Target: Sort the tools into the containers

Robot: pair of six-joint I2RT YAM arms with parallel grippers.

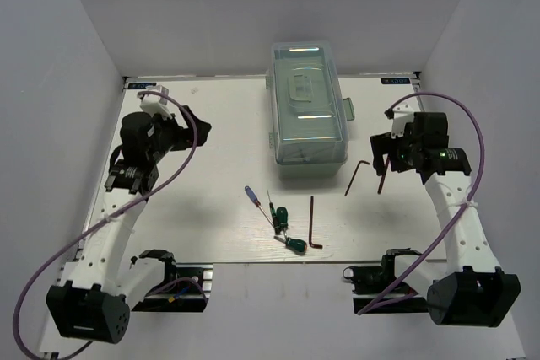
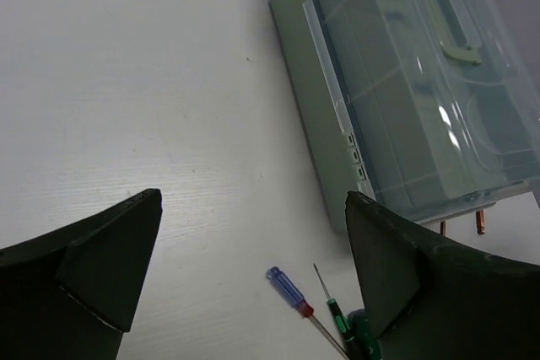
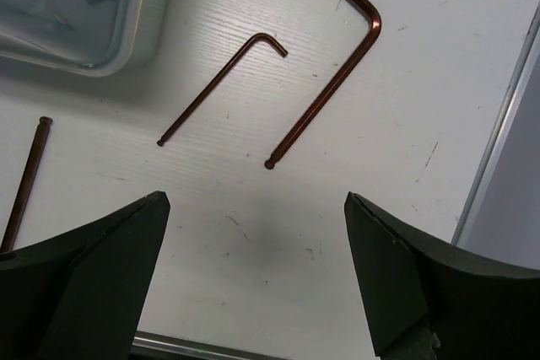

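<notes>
The closed toolbox (image 1: 310, 111) with pale mint base and translucent lid stands at the back centre; it also shows in the left wrist view (image 2: 405, 82). Near the front lie a blue-handled screwdriver (image 1: 253, 198) (image 2: 288, 288), a thin green-handled one (image 1: 272, 208) (image 2: 333, 314), two stubby dark-green ones (image 1: 283, 218) (image 1: 294, 244) and a long hex key (image 1: 313, 223). Two more hex keys (image 1: 354, 176) (image 1: 382, 176) lie right of the box, seen in the right wrist view as a smaller one (image 3: 221, 90) and a larger one (image 3: 329, 86). My left gripper (image 1: 196, 126) (image 2: 253, 198) is open and empty, held above the table left of the box. My right gripper (image 1: 380, 153) (image 3: 253, 198) is open and empty above the two hex keys.
The white table's right edge (image 3: 498, 141) runs close to the right gripper, with its front metal rim (image 3: 211, 347) just below. The toolbox latch tab (image 1: 348, 110) sticks out on the right side. Purple cables loop beside both arms.
</notes>
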